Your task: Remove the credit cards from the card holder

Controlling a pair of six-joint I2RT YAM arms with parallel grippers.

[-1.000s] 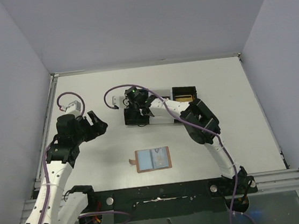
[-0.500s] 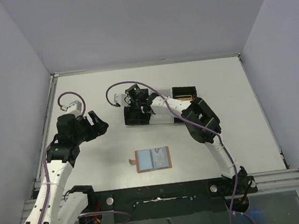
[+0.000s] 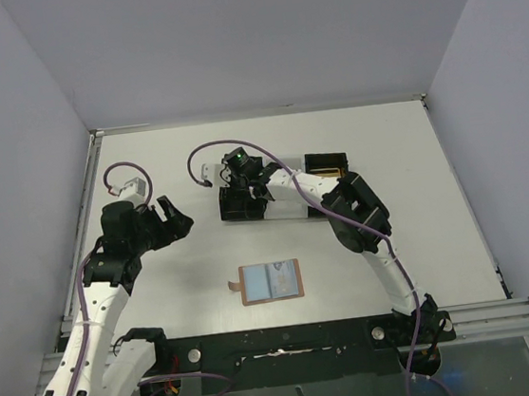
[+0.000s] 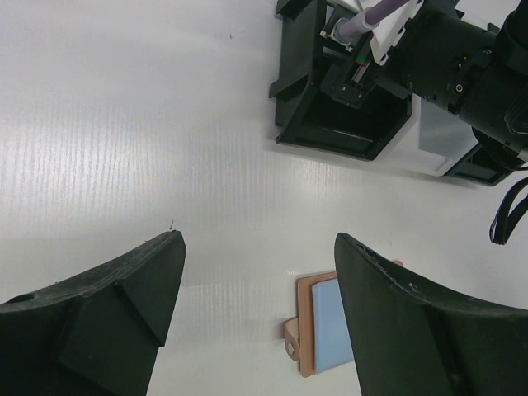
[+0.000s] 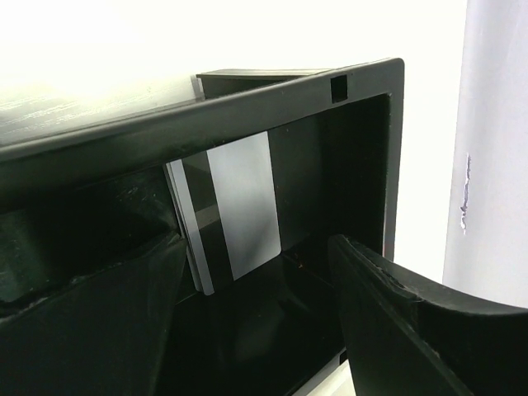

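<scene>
Right pincer (image 5: pixel 256 247) wide, empty, in tray (image 5: pixel 289 91) by silver card (image 5: pixel 239 206) | left pincer (image 4: pixel 260 241) wide, empty

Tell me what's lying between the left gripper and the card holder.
Nothing: only bare table separates the left gripper from the card holder, clearest in the left wrist view.

Left arm (image 3: pixel 91 286) bent at elbow, left gripper (image 3: pixel 173 217) jaws spread wide, right arm (image 3: pixel 360 218) stretched far forward, right gripper (image 3: pixel 242 197) tipped downward, jaws parted.
</scene>
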